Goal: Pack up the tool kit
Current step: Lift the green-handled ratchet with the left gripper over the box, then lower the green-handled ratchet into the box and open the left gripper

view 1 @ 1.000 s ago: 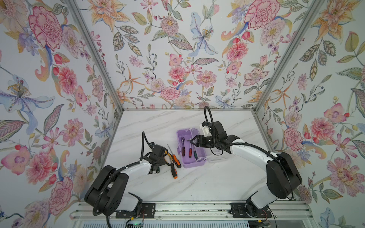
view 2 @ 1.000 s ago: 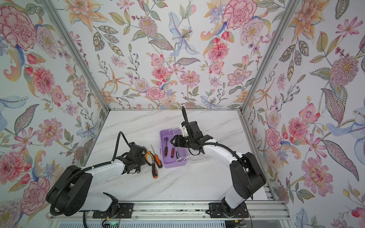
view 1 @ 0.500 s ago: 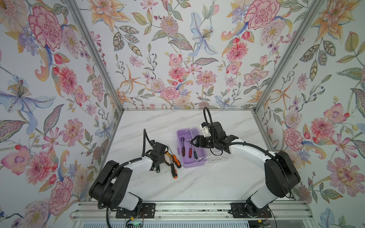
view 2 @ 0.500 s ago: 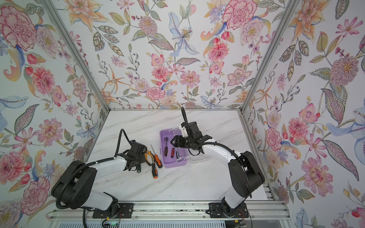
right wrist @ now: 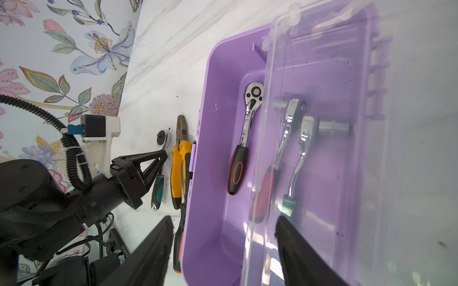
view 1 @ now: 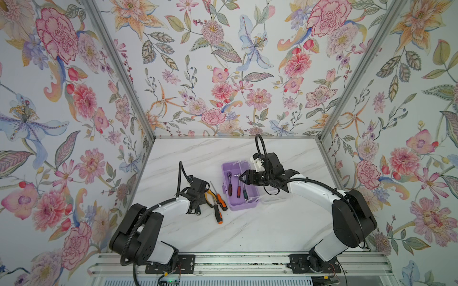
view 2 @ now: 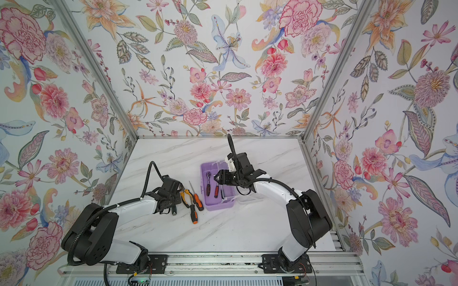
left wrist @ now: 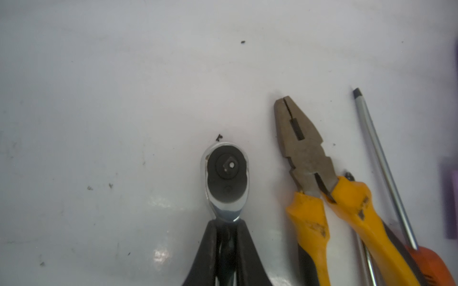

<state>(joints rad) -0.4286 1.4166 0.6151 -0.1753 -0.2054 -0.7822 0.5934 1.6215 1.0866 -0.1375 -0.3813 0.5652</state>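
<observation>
Ratchets are seen inside the open lilac box at frame centre; pliers and screwdrivers are laid just left of it.

The lilac box is sitting mid-table, its clear lid swung open on the right side. Three tools are lying inside, heads far and handles near: a black-and-red ratchet at the left, a red-handled ratchet in the middle and a green-handled ratchet at the right. Just left of the box, the yellow-handled pliers, a long screwdriver and a second screwdriver are lying on the table. Left of them, a fourth ratchet is being pinched at its neck by the left gripper.
</observation>
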